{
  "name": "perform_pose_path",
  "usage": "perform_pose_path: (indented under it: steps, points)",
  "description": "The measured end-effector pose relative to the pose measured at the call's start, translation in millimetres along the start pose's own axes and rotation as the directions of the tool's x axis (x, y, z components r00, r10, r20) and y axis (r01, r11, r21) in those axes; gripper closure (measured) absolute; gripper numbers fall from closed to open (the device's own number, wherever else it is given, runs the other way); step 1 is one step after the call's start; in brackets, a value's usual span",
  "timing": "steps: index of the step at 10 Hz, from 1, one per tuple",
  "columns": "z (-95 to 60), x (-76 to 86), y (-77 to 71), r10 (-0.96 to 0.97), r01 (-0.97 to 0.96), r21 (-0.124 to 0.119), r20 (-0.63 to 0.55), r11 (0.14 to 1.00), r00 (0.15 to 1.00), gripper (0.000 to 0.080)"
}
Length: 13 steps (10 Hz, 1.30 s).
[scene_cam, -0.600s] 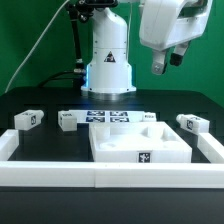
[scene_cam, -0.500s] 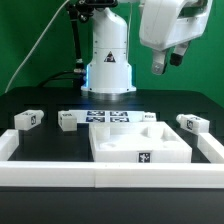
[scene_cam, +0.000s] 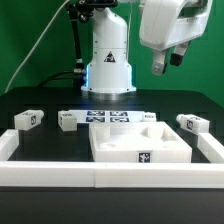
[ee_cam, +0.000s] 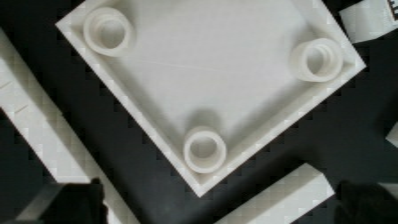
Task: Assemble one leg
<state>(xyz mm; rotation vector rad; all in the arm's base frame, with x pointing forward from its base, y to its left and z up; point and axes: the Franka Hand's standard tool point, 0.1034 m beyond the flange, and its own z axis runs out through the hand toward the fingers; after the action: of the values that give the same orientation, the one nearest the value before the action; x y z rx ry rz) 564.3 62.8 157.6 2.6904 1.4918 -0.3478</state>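
Note:
Several small white legs with black tags lie on the black table in the exterior view: one at the far left [scene_cam: 28,119], one beside it [scene_cam: 67,121], and one at the right [scene_cam: 192,123]. The large white square tabletop [scene_cam: 140,146] lies in front of them, in the middle. My gripper [scene_cam: 167,63] hangs high above the table at the upper right, open and empty, well clear of every leg. The wrist view looks down on the tabletop [ee_cam: 196,75] with three round corner holes. A leg shows partly at the top right edge there.
The marker board [scene_cam: 105,117] lies behind the tabletop, in front of the robot base [scene_cam: 108,60]. A white fence [scene_cam: 60,172] runs along the front and both sides of the work area. White strips [ee_cam: 329,195] cross the wrist view's dark floor.

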Motion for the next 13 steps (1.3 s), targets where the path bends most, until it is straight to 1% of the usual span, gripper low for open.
perform_pose_path:
  steps: [2,3,5,6,7,8,9,12,13]
  points:
    - [0.4,-0.2,0.1,-0.007,0.007,-0.003,-0.003,1.000,1.000,0.0150]
    - [5.9,-3.3,-1.5,-0.054,0.053,-0.028,-0.032,0.998,0.998,0.0150]
    - [27.5,-16.1,-13.5,-0.196,0.184,-0.116,-0.104,0.976,0.975,0.0150]
    - [37.8,-20.3,-18.4,-0.251,0.233,-0.148,-0.122,0.961,0.960,0.0150]
    - [44.7,-21.2,-20.3,-0.313,0.291,-0.169,-0.122,0.942,0.942,0.0150]
    - [51.9,-20.3,-22.7,-0.354,0.332,-0.178,-0.111,0.927,0.929,0.0150]
    - [58.1,-19.6,-25.3,-0.366,0.347,-0.170,-0.098,0.922,0.925,0.0150]
    - [56.8,-20.0,-23.6,-0.363,0.343,-0.172,-0.101,0.924,0.927,0.0150]
    - [57.0,-19.3,-20.6,-0.411,0.387,-0.196,-0.102,0.901,0.906,0.0150]
